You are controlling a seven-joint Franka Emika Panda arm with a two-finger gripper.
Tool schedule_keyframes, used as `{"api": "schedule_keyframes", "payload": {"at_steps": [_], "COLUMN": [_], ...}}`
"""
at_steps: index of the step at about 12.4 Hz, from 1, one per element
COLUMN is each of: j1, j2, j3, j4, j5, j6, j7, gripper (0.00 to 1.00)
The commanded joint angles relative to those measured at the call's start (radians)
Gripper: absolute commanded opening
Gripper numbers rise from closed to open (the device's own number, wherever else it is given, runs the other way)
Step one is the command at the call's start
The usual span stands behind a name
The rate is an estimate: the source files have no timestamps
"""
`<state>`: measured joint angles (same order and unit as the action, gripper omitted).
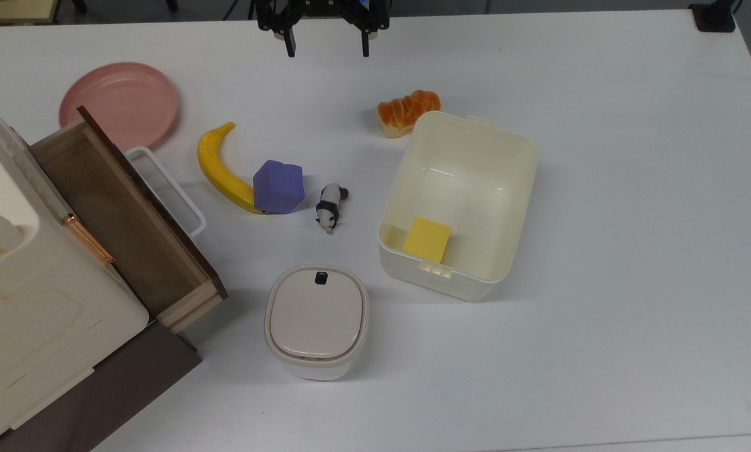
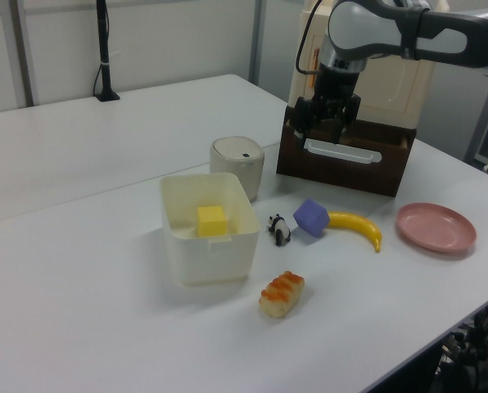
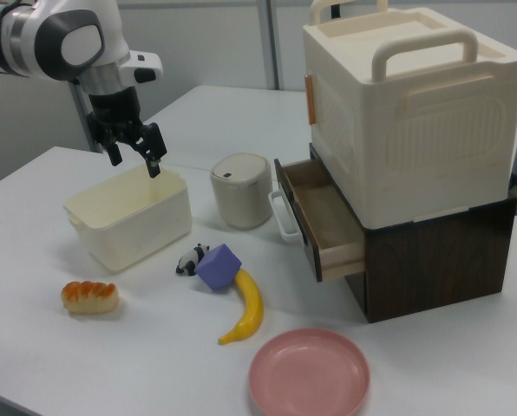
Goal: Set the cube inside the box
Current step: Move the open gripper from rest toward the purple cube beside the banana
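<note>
— Fingers (image 1: 293, 43) are spread wide and empty, hanging high above the worktop (image 1: 601, 157). Where's the cube (image 1: 279, 186)?

— Tilted against the banana (image 1: 220, 169), the panda (image 1: 330, 206) just beside it, the box (image 1: 507, 248) beyond. I'd come straight down, square to its faces.

glossy white-and-grey rounded arm (image 3: 63, 39) ending in a black two-finger gripper (image 3: 134, 159).
</note>
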<state>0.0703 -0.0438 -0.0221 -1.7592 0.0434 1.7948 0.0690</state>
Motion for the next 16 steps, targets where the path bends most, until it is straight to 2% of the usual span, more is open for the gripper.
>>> {"api": "schedule_keyframes", "payload": {"at_steps": [1,4,11,12,16], "j1": [0.003,0.002,0.0,-0.001,-0.018], "j2": [-0.021,-0.018,-0.024,-0.027,-0.025], "j3": [-0.015,-0.015,-0.015,-0.016,-0.016], "j4": [0.035,0.033,0.018,0.014,-0.006], "j5": [0.024,0.046,0.041,0.039,0.03], "j6": [-0.053,-0.055,-0.049,-0.048,-0.045], "j7": [0.006,0.006,-0.017,-0.04,-0.304], "gripper": [1.0,1.0,1.0,1.0,1.0]}}
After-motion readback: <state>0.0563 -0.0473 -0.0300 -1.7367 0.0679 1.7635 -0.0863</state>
